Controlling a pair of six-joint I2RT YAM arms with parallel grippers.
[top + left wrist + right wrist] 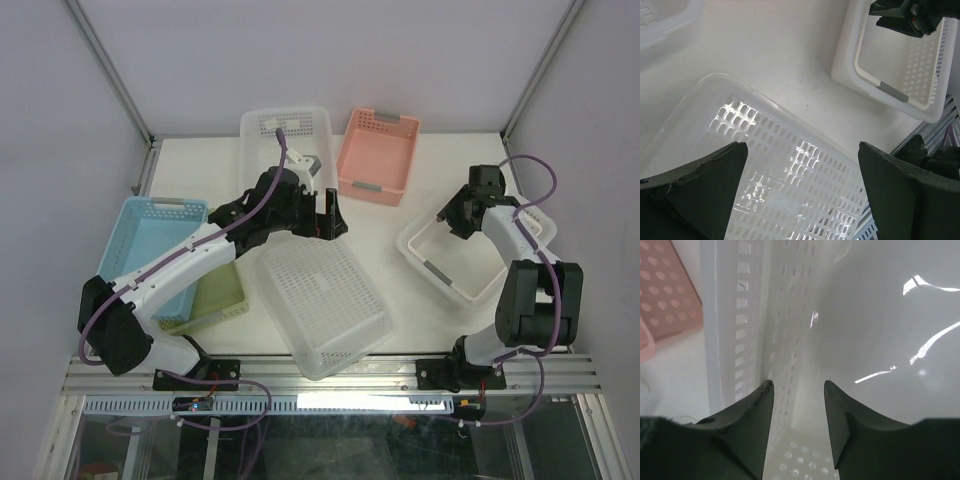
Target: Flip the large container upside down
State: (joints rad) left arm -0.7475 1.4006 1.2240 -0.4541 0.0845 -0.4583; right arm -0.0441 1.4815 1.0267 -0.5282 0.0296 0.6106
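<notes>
The large container point(322, 305), a clear perforated tub, lies bottom-up at the front middle of the table. Its holed base fills the lower half of the left wrist view point(780, 175). My left gripper point(328, 218) hovers over its far end, wide open with nothing between the fingers point(802, 150). My right gripper point(452, 218) is at the far left rim of a white basket point(470, 262) on the right. Its jaws point(797, 385) stand partly closed with a gap between them. They sit just inside the basket's perforated wall point(790, 315), not pressing on it.
A clear basket point(285, 130) and a pink basket point(378, 155) stand at the back. A blue basket point(150, 240) and a small green container point(215, 295) sit at the left under my left arm. The white basket shows in the left wrist view point(900, 95).
</notes>
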